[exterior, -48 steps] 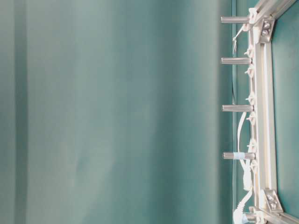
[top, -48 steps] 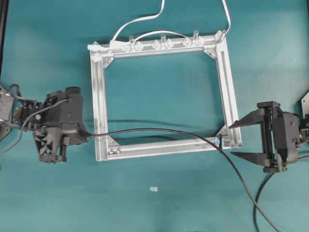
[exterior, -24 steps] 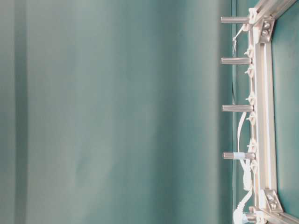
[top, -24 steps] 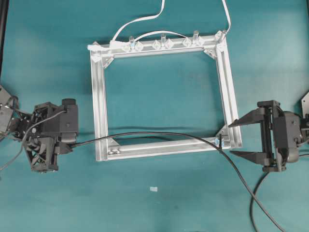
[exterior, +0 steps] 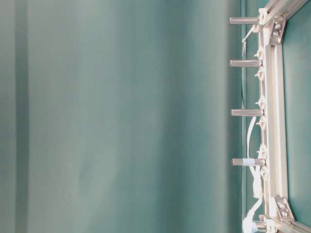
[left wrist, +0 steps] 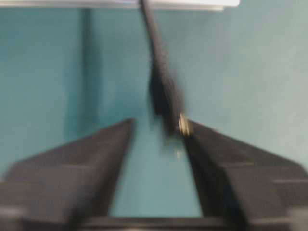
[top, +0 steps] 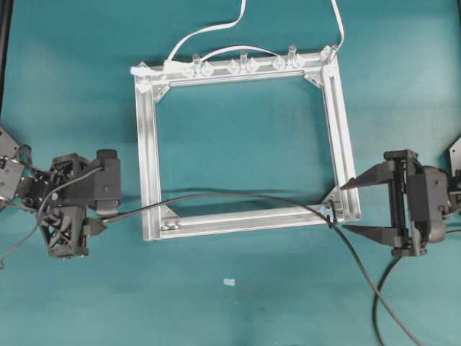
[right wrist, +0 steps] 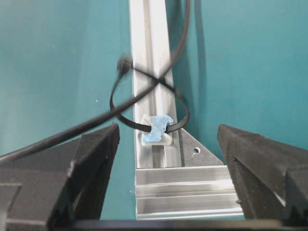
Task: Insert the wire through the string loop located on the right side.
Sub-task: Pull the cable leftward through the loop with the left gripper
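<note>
**Q:** Wire (top: 238, 196) first: where did it lie?

**A:** It ran as a thin black line across the teal table (top: 238, 303), seen from overhead. It rose from the lower right, crossed the near right corner of a square aluminium frame (top: 149, 151), arched over the frame's near bar and came down past the near left corner toward the left gripper (top: 92, 216). In the left wrist view its plug end (left wrist: 166, 103), blurred, hung between the two dark fingers (left wrist: 226, 159), with a small metal tip close against the right-hand one.

**Q:** Was that gripper clamped on it?

**A:** No. Its fingers stood apart, with teal table showing between them. The plug sat beside one finger; the blur hid whether they touched.

**Q:** And the string loop?

**A:** The string loop (right wrist: 147, 103) was a thin dark ring tied at a small pale blue fitting (right wrist: 156, 130) on the frame's bar, near the corner bracket. In the right wrist view the wire passed through the ring, crossing it over the bar.

**Q:** What about the right gripper?

**A:** The right gripper (top: 353, 207) sat just outside that corner, spread wide, holding nothing, its fingers either side of the loop's position.

**Q:** Anything else on the frame?

**A:** A white cable (top: 216, 30) curved along the far bar among clear clips (top: 243, 66). The table-level view showed that bar with four upright metal posts (exterior: 245, 112).
</note>
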### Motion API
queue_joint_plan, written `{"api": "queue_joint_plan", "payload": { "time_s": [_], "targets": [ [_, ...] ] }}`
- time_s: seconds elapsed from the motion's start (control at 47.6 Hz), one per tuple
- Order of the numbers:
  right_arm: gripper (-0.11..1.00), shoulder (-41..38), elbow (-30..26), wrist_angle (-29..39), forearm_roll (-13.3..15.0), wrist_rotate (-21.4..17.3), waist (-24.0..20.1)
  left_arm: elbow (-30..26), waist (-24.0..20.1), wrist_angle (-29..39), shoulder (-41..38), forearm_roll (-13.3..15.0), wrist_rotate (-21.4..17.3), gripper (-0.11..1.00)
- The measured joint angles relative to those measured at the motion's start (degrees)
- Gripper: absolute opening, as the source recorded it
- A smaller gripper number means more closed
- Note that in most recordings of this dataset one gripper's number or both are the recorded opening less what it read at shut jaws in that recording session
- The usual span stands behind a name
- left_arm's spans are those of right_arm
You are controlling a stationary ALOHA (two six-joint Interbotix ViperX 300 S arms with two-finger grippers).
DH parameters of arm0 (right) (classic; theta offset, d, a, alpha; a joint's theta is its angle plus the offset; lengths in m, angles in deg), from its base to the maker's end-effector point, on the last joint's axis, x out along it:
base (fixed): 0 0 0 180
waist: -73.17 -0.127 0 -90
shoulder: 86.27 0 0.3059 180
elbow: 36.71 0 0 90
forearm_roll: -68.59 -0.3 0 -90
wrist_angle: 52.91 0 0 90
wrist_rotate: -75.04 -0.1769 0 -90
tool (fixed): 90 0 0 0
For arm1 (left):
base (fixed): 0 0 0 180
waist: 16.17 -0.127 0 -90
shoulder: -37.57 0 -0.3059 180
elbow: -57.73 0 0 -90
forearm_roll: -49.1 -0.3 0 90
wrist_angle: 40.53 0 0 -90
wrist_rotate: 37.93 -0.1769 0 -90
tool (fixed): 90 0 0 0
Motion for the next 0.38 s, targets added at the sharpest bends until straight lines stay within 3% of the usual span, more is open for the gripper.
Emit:
{"api": "queue_joint_plan", "payload": {
  "time_s": [0.105, 0.378],
  "targets": [
    [0.90, 0.0, 0.0, 0.0, 0.0, 0.0, 0.0, -0.8, 0.0, 2.3, -1.3, -0.4, 0.0, 0.85],
    [0.90, 0.0, 0.0, 0.0, 0.0, -0.1, 0.0, -2.6, 0.0, 2.8, -1.9, -5.1, 0.0, 0.85]
  ]
}}
